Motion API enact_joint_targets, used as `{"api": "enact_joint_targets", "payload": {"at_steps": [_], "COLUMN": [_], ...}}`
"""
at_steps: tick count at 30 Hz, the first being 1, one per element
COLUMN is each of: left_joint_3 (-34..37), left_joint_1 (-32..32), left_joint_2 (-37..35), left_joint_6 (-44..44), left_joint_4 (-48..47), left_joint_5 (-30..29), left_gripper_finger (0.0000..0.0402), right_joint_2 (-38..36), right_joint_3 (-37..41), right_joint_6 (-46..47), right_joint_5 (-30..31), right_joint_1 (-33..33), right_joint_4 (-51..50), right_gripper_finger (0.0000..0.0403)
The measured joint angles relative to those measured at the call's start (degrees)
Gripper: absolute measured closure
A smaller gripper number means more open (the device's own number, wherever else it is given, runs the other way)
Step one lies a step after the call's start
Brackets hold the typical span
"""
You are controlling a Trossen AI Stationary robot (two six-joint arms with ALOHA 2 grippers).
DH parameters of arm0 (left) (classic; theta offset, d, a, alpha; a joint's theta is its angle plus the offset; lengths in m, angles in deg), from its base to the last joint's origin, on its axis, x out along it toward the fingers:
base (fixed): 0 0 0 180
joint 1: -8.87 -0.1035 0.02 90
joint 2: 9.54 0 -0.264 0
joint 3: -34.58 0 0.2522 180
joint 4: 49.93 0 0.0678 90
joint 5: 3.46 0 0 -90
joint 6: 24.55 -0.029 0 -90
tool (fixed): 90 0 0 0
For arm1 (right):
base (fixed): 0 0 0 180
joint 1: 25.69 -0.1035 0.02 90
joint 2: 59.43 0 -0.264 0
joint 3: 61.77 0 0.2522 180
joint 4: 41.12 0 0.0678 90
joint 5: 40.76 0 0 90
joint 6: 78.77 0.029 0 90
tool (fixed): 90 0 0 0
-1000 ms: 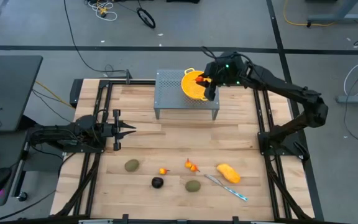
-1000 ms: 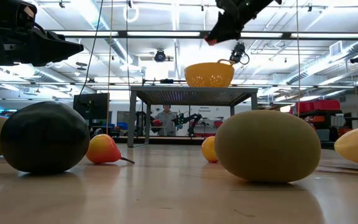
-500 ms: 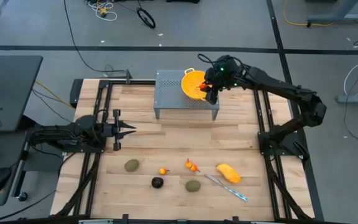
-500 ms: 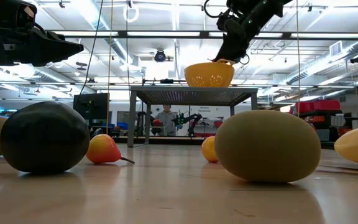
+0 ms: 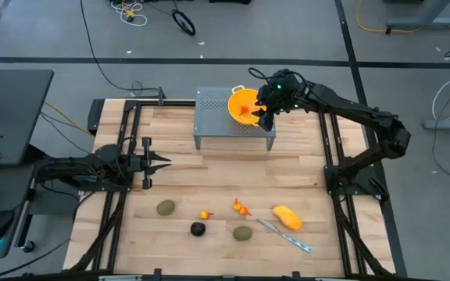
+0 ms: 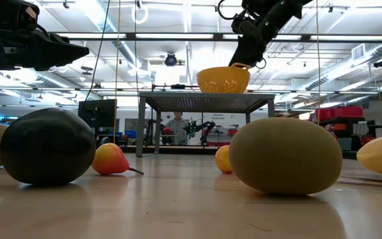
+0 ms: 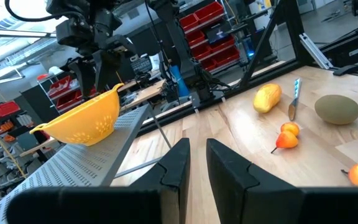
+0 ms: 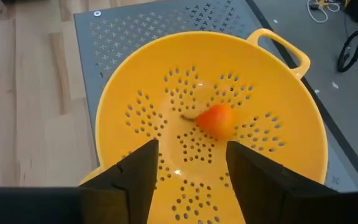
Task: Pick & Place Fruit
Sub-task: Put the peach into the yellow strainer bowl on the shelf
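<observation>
A small orange-red fruit (image 8: 215, 121) lies loose inside a yellow colander (image 8: 142, 106), near the middle of its perforated bowl. The colander sits on a grey perforated stand (image 5: 217, 115) at the far side of the wooden bench (image 5: 233, 176). The right gripper (image 5: 266, 115) hangs just above the colander's rim, fingers (image 8: 138, 174) spread apart and holding nothing, with the fruit seen between them from the wrist. The other fruits lie in a loose row near the front of the bench: an olive oval (image 5: 166, 208) at the left, a tiny orange piece (image 5: 205, 214), a dark ball (image 5: 198, 229), two orange-red pieces side by side, a second olive oval (image 5: 243, 232), and a yellow-orange oblong (image 5: 287, 216) at the right. A slim knife (image 5: 285, 236) lies just beside the oblong. The left gripper (image 5: 156, 162) waits at the bench's left edge, well apart from the fruit, its fingers (image 7: 178, 165) nearly together with only a narrow gap and nothing between them.
</observation>
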Motion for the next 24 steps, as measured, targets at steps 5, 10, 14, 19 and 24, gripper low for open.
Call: {"api": "enact_joint_targets", "payload": {"at_steps": [5, 10, 14, 19, 24], "left_joint_3": [0.0, 0.01, -0.01, 0.0, 0.01], "left_joint_1": [-0.01, 0.0, 0.0, 0.0, -0.01], "left_joint_2": [0.02, 0.01, 0.02, 0.0, 0.02], "left_joint_6": [0.01, 0.0, 0.0, -0.01, 0.01], "left_joint_4": [0.0, -0.02, 0.0, -0.01, 0.0], "left_joint_5": [-0.01, 0.0, 0.01, 0.01, 0.01], "left_gripper_finger": [0.0338, 0.0338, 0.0338, 0.0338, 0.0338], "right_joint_2": [-0.47, -1.99, -4.75, -9.09, -13.19], "right_joint_3": [-0.46, -2.49, -3.04, -3.06, -3.06], "right_joint_6": [-0.14, -0.61, 0.05, 2.13, 2.45], "right_joint_5": [0.12, 0.1, 0.11, 0.09, 0.09], "right_joint_1": [-0.94, -3.4, -5.82, -9.61, -14.35], "right_joint_4": [-0.55, -0.79, -0.75, -1.8, -4.01], "right_gripper_finger": [0.0201, 0.0201, 0.0201, 0.0201, 0.0201]}}
